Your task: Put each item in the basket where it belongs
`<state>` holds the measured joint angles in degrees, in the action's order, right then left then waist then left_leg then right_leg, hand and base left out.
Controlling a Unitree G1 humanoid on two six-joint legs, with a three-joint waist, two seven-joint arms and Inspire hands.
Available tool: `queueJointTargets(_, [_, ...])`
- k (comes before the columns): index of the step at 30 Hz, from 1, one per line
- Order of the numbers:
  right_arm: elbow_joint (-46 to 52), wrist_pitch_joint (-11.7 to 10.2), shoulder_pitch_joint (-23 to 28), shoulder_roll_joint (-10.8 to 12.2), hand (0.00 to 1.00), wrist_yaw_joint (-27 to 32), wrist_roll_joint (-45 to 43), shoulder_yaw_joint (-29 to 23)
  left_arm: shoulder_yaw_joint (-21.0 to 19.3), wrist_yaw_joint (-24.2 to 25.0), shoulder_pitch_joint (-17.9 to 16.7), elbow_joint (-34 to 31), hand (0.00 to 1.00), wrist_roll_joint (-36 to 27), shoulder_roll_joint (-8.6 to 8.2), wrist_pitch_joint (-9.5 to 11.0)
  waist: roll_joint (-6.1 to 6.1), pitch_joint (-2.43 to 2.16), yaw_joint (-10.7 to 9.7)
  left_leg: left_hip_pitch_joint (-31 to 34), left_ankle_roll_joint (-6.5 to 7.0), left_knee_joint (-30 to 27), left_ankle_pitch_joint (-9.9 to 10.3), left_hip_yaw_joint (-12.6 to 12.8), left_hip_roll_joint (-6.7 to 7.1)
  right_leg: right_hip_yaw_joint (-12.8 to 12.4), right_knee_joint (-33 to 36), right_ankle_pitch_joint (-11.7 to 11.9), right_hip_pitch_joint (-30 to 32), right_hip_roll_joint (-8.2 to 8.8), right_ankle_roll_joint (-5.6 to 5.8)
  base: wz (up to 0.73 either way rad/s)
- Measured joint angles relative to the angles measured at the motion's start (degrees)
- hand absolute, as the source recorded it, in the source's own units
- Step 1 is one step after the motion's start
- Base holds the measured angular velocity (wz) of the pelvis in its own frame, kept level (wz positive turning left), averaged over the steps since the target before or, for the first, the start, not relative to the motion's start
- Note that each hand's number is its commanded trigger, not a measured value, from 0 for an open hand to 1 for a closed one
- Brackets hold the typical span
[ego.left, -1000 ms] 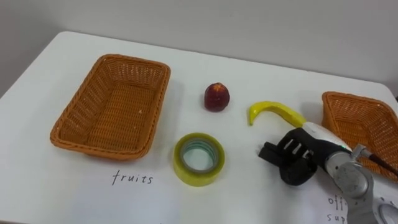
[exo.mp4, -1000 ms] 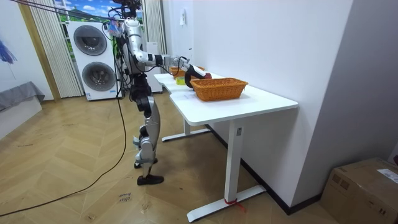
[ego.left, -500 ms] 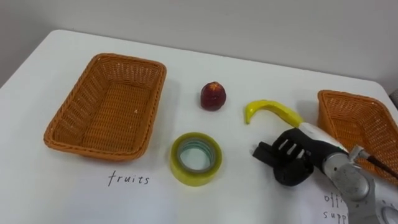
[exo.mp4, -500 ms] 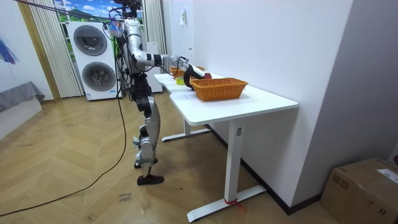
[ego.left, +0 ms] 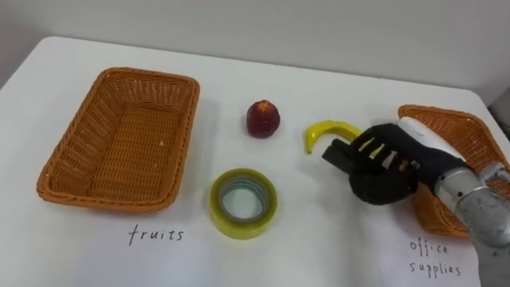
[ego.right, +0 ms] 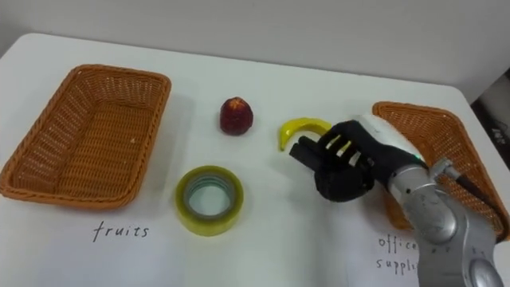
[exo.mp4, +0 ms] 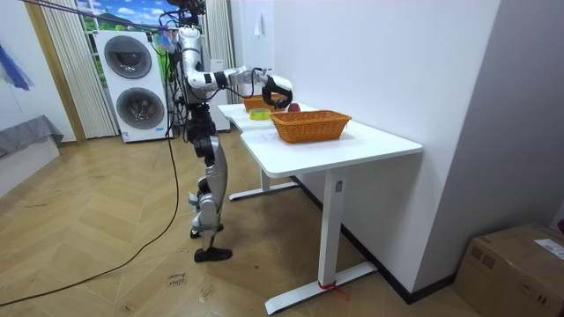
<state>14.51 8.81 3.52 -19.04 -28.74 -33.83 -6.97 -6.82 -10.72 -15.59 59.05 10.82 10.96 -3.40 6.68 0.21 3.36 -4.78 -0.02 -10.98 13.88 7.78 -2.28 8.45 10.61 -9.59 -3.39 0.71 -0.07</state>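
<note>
Since a second ago the right robot hand (ego.left: pixel 382 163) has been moving up off the table (ego.left: pixel 319 239) and forward, so that it is now hanging over the stem half of the banana (ego.left: pixel 323 130), where before it was lying just short of it. From where I am standing, the robot is holding that arm out over the table's end. The fingers are bending downward with the back of the robot hand turned up, and they are not closing on the banana, though I cannot tell whether they are holding a black object. The banana's curled tip is sticking out toward the red fruit (ego.left: pixel 261 118), and it looks to be lying on the table yet. The roll of yellow tape (ego.left: pixel 243 203) is sitting nearer the robot, between the two baskets. If the robot hand is holding a black object, the step in hand would be taking that object to the right basket. That will go best if the robot hand is keeping its grip on the black object while moving over the right basket. Then it should be letting the black object go into the right basket. The empty left basket is carrying the handwritten word "fruits" (ego.left: pixel 157 234) on the table before it. The right basket (ego.left: pixel 446 115) is marked "office supplies" (ego.left: pixel 433 257) in the same hand.
</note>
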Motion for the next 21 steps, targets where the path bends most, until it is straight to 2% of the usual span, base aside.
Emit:
queueJointTargets(1, [0.0,-0.1,0.0,0.3,1.00,0.6,1.1,-0.6,0.0,0.0,0.0,0.6,0.00,0.0,-0.13,0.2,0.14,-0.20,-0.1,-0.1,0.01,0.0,0.0,0.1,0.02,-0.1,0.0,0.0,0.0,0.02,0.00,-0.12])
queueJointTargets(3, [0.0,-0.3,0.3,0.8,1.00,4.2,6.0,-2.0,0.0,-0.4,-0.4,2.9,0.00,-0.1,-0.61,0.2,-0.38,-0.14,-0.5,-0.9,0.01,0.1,0.0,0.3,0.00,-0.3,-0.1,0.0,-0.6,0.01,0.01,-0.06])
queueJointTargets(6, [0.0,-1.0,0.4,1.2,1.00,8.2,9.4,-3.4,-0.3,-0.4,-0.4,5.2,0.00,-0.1,-1.06,0.1,-0.52,-0.25,-1.5,-0.9,0.01,0.0,0.0,0.2,-0.02,-0.3,-0.1,0.0,-0.7,0.01,0.01,0.00])
queueJointTargets(9, [-0.2,-1.4,0.4,1.4,1.00,12.5,12.8,-4.1,-0.3,-0.4,-1.0,5.4,0.00,-0.1,-1.18,0.0,-0.61,-0.21,-1.9,-0.9,0.01,-0.3,0.0,0.1,-0.03,-0.4,0.0,0.0,-0.8,0.01,0.01,0.00])
queueJointTargets(21, [-0.3,-1.9,0.6,1.4,1.00,22.9,19.7,-4.2,-0.4,-0.2,-0.9,5.4,0.00,0.0,-1.18,-0.2,-0.63,-0.23,-2.0,-0.8,-0.02,0.1,-0.1,0.1,-0.02,-0.4,0.1,0.0,-0.7,-0.08,-0.05,0.00])
